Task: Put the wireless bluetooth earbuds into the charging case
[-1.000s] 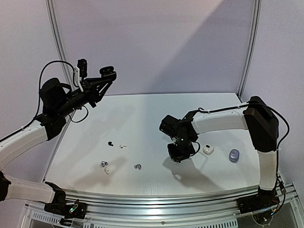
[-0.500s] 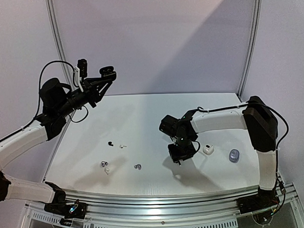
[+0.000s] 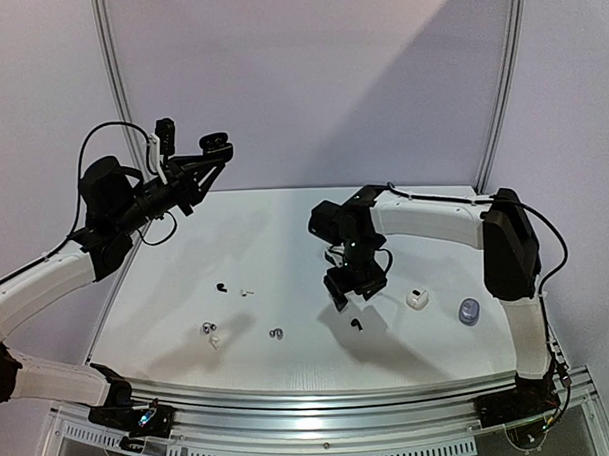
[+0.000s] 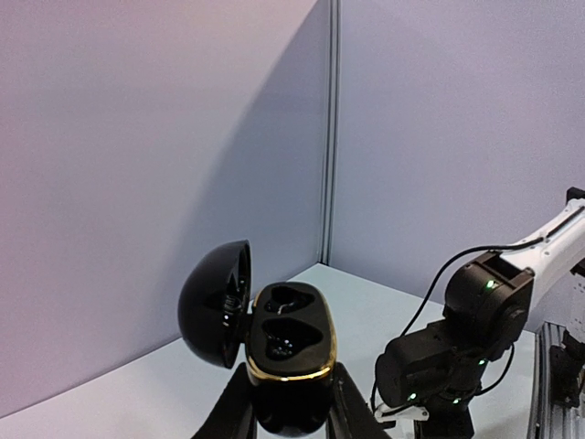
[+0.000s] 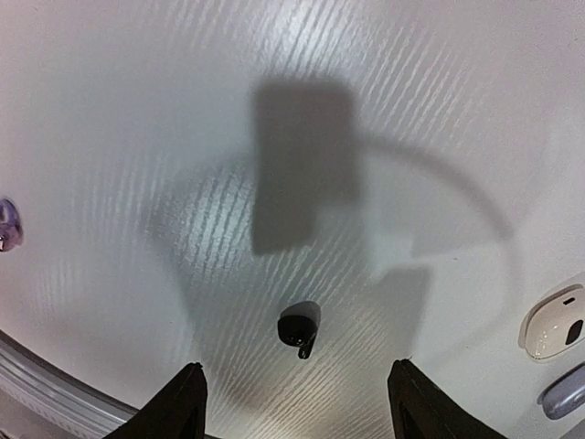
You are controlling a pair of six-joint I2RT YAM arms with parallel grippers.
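Tiny black earbud [image 3: 355, 324] [image 5: 300, 325] lies on the white table [image 3: 285, 229], near the left side of the small white charging case [image 3: 417, 299] [image 5: 553, 325]. The right gripper [image 3: 349, 286] [image 5: 300, 402] hangs over the earbud, jaws wide apart, holding nothing. Far left of the white case and high up, the left gripper [image 4: 292, 407] squeezes the round black charging case with a gold rim [image 4: 291, 343] [image 3: 215, 143], its lid open. Five more tiny earbuds [image 3: 246, 290] lie further left of the white case.

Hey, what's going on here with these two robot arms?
The left gripper holds an open black charging case up in the air. The right gripper hangs open above a black earbud lying on the table. Other earbuds, a white case and a bluish case lie loose on it.
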